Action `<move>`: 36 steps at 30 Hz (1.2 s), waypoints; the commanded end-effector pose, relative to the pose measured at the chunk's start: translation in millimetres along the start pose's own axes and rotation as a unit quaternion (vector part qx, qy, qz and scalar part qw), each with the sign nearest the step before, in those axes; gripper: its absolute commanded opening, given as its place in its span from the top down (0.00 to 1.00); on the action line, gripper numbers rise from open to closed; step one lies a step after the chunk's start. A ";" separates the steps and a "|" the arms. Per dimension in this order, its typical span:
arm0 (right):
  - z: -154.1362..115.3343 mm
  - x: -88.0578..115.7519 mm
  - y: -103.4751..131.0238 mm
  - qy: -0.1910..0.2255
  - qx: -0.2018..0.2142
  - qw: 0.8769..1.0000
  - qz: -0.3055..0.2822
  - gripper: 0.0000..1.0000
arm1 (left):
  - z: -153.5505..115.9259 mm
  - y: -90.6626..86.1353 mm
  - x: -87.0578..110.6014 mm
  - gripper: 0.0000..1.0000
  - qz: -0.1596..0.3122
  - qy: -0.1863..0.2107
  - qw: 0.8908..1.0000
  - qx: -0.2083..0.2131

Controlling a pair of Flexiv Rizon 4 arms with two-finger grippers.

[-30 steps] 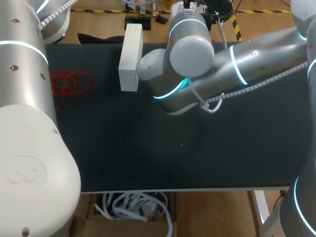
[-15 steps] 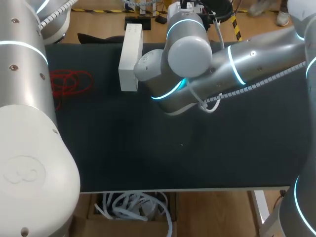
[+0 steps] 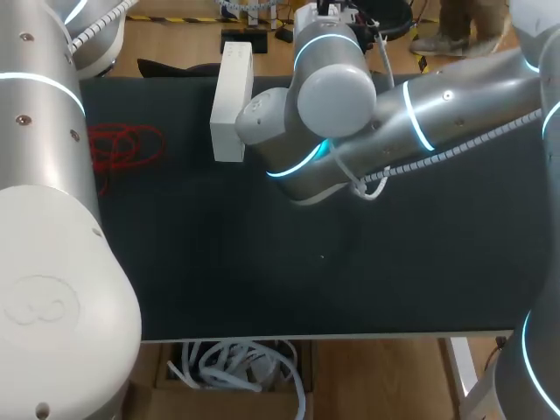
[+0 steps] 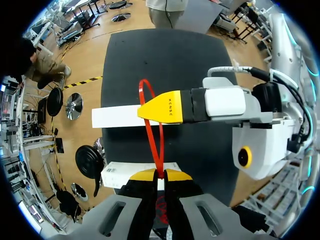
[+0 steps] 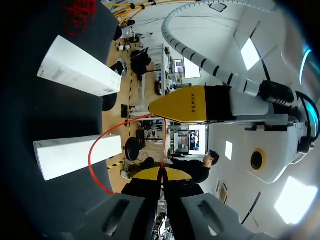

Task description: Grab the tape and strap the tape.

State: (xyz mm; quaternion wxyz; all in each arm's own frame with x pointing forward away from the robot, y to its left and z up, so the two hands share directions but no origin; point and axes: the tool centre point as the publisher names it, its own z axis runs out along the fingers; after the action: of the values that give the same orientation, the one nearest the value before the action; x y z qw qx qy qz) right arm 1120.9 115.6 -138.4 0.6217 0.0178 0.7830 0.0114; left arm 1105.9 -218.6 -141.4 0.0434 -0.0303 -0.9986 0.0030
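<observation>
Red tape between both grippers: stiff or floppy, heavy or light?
Probably flexible: the red tape bows in a thin loop between left gripper and right gripper. Likely light and springy, since the loop holds its curve.

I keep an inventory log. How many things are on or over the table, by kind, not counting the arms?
White boxes: 2
Red tape pile: 1
Red tape loop: 1
Total: 4

- A table (image 3: 262,280) with a dark matte top and a thin pale front edge.
- A long white box (image 3: 232,101) lies on the table at its far edge.
- A second white box (image 4: 125,174) lies on the table, apart from the first.
</observation>
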 end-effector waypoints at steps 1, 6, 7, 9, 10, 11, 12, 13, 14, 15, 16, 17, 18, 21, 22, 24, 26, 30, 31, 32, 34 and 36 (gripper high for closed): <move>-2.7 0.3 1.2 0.004 -0.001 1.000 -0.002 1.00 | -1.2 -0.7 -1.0 1.00 0.000 0.002 1.000 -0.002; -4.9 2.3 -0.2 0.006 -0.002 1.000 -0.004 1.00 | -1.2 -0.7 -1.0 1.00 0.000 0.002 1.000 -0.002; -5.2 2.7 -0.6 0.007 -0.002 1.000 -0.004 1.00 | -1.2 -0.7 -1.0 1.00 0.000 0.002 1.000 -0.002; -5.7 3.5 -1.3 0.009 -0.001 1.000 -0.005 1.00 | -1.2 -0.7 -1.0 1.00 0.000 0.002 1.000 -0.002; -5.8 3.8 -1.4 0.010 0.000 1.000 -0.004 1.00 | -1.2 -0.7 -1.0 1.00 0.000 0.002 1.000 -0.002; -6.0 4.0 -1.4 0.011 0.000 1.000 -0.003 1.00 | -1.2 -0.7 -1.0 1.00 0.000 0.002 1.000 -0.002; -6.1 4.1 -1.3 0.011 0.000 1.000 -0.003 1.00 | -1.2 -0.7 -1.0 1.00 0.000 0.002 1.000 -0.002; -6.4 4.3 -0.8 0.012 0.000 1.000 -0.002 1.00 | -1.2 -0.7 -1.0 1.00 0.000 0.002 1.000 -0.002; -6.9 4.1 0.0 0.011 0.000 1.000 -0.002 1.00 | -1.2 -0.7 -1.0 1.00 0.000 0.002 1.000 -0.002; -7.1 4.1 0.6 0.011 -0.001 1.000 -0.002 1.00 | -1.2 -0.7 -1.0 1.00 0.000 0.002 1.000 -0.002; -7.1 4.1 0.9 0.011 -0.002 1.000 -0.002 1.00 | -1.2 -0.7 -1.0 1.00 0.000 0.002 1.000 -0.002; -7.1 4.1 1.2 0.011 -0.002 1.000 -0.001 1.00 | -1.2 -0.7 -1.0 1.00 0.000 0.002 1.000 -0.002; -7.1 4.0 1.6 0.011 -0.002 1.000 0.000 1.00 | -1.2 -0.7 -1.0 1.00 0.000 0.002 1.000 -0.002; -7.9 3.7 3.6 0.010 -0.003 1.000 0.000 1.00 | -1.2 -0.7 -1.0 1.00 0.000 0.002 1.000 -0.002; -8.3 4.1 4.1 0.010 -0.004 1.000 0.000 1.00 | -1.2 -0.7 -1.0 1.00 0.000 0.002 1.000 -0.002; -9.1 4.8 4.6 0.011 -0.005 1.000 0.000 1.00 | -1.2 -0.7 -1.0 1.00 0.000 0.002 1.000 -0.002; -9.8 6.1 4.7 0.012 -0.005 1.000 -0.001 1.00 | -1.2 -0.7 -1.0 1.00 0.000 0.002 1.000 -0.002; -11.7 8.1 5.3 0.015 -0.006 1.000 -0.002 1.00 | -1.2 -0.7 -1.0 1.00 0.000 0.002 1.000 -0.002; -11.9 8.2 5.3 0.016 -0.006 1.000 -0.003 1.00 | -1.2 -0.7 -1.0 1.00 0.000 0.002 1.000 -0.002; -11.9 8.2 5.3 0.016 -0.006 1.000 -0.003 1.00 | -1.2 -0.7 -1.0 1.00 0.000 0.002 1.000 -0.002; -12.1 8.4 5.8 0.017 -0.008 1.000 -0.003 1.00 | -1.2 -0.7 -1.0 1.00 0.000 0.002 1.000 -0.002; -12.4 8.3 6.9 0.017 -0.009 1.000 -0.003 1.00 | -1.2 -0.7 -1.0 1.00 0.000 0.002 1.000 -0.002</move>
State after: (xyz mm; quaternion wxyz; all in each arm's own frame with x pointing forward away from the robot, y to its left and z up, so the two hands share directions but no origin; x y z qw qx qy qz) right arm 1108.2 122.7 -146.8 0.6120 0.0111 0.7906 0.0171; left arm 1105.9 -219.0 -141.5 0.0434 -0.0304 -0.9986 0.0030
